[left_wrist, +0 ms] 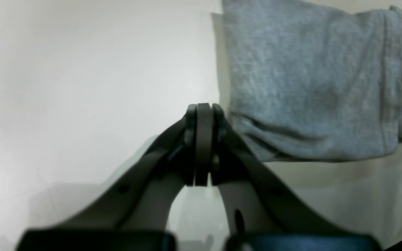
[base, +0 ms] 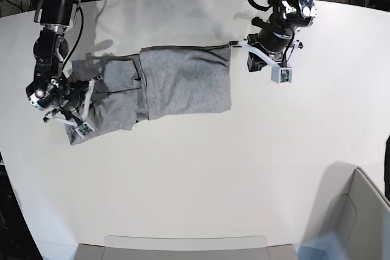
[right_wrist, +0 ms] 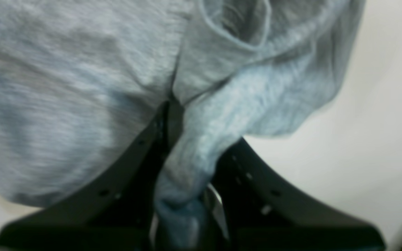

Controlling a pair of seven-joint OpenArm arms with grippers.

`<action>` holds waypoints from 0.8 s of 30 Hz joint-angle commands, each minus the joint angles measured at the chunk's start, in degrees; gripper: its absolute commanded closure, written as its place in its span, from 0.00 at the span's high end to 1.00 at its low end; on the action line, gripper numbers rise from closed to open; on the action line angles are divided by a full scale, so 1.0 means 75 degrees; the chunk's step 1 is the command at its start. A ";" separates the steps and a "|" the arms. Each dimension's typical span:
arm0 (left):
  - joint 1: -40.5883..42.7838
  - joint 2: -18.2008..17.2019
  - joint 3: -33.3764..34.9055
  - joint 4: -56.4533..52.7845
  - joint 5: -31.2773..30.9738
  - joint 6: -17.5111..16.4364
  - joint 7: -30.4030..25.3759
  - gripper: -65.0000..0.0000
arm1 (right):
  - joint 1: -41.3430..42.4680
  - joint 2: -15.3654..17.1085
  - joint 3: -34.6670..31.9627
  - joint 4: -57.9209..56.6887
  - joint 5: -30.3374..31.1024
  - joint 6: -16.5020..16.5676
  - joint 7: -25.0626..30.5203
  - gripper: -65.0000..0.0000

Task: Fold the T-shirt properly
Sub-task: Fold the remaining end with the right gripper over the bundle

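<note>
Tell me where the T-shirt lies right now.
In the base view the T-shirt lies on the white table, upper left of centre, between both arms; the right hand grips its left end.

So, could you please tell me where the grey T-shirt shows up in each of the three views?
Left wrist: the T-shirt fills the upper right, beside the shut left gripper.
Right wrist: it covers the top and left, a bunch of it pinched in the right gripper.
Base: it lies partly folded, left of centre.
Shared landmark: the white table.
</note>
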 commanded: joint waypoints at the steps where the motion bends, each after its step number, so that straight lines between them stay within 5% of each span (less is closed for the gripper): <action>1: -0.0036 -0.0135 -0.0026 0.0153 -0.0042 -0.0020 -0.0130 0.00 | 0.0086 -0.0181 -0.0181 0.0615 -0.0114 0.0121 0.0128 0.00; 7: -0.0036 -0.0275 -0.0026 0.0130 -0.0030 -0.0008 -0.0106 0.00 | -0.0078 -0.1435 -0.1799 0.2291 -0.2200 0.0121 -0.0306 0.00; 14: -0.0095 -0.0264 -0.0753 0.0106 -0.0030 0.0004 0.0749 0.00 | -0.0652 -0.2350 -0.3709 0.3100 -0.4017 0.0121 -0.0306 0.00; 24: -0.0095 -0.0264 -0.1796 0.0106 -0.0030 -0.0020 0.0820 0.00 | -0.0652 -0.2936 -0.4565 0.1763 -0.4275 0.0121 0.0151 0.00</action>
